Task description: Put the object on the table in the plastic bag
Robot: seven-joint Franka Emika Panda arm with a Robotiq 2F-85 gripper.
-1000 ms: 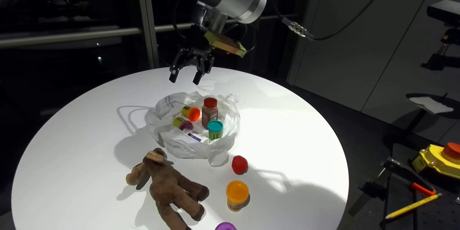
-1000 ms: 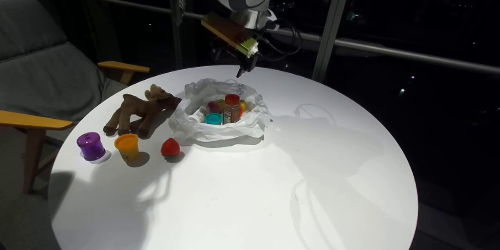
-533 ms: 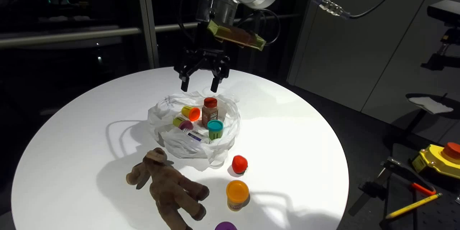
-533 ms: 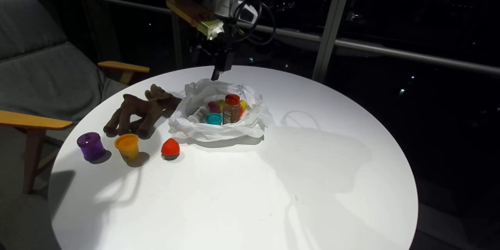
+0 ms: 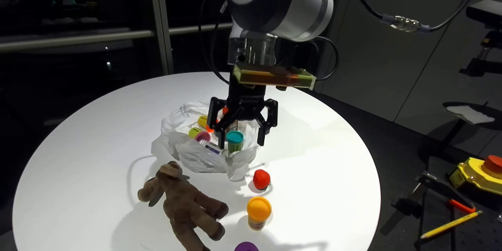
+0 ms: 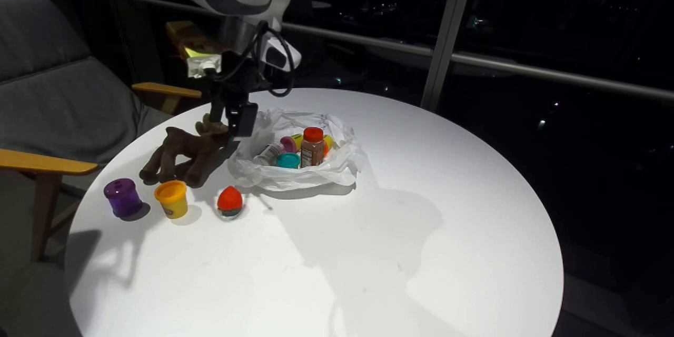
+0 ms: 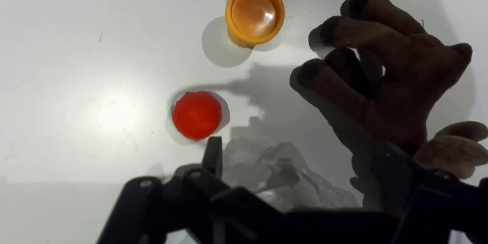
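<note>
Fingers (image 5: 261, 137) of the end effector (image 5: 241, 142) are standing wide apart, and they are gripping nothing. It is hanging in the air, as it seems around the edge of the plastic bag (image 6: 292, 179). This bag is sitting with its mouth spread on the white desk (image 6: 253, 274), and it is already holding a red-lidded jar (image 6: 313, 151), a teal-lidded pot (image 6: 288, 160) and some more pieces.

Which object is meant, the task is not telling; I am guessing the red toy (image 7: 196, 115), because it is lying nearest to the fingers. It is standing on the desk outside the bag, near it but apart.

The coming move is turning on one relation: in the wrist view the red toy is lying ahead of the fingertips and off to one side — in line with the finger at the left of that view, not with the middle of the gap. So the end effector is probably needing to go outward from the bag, sideways, and then down. The red toy is tapering upward — its axis is pointing up, so turning the wrist is likely mattering little. On the opposite finger's side the brown plush animal (image 5: 180, 204) is lying, and a careless move could be catching it.
</note>
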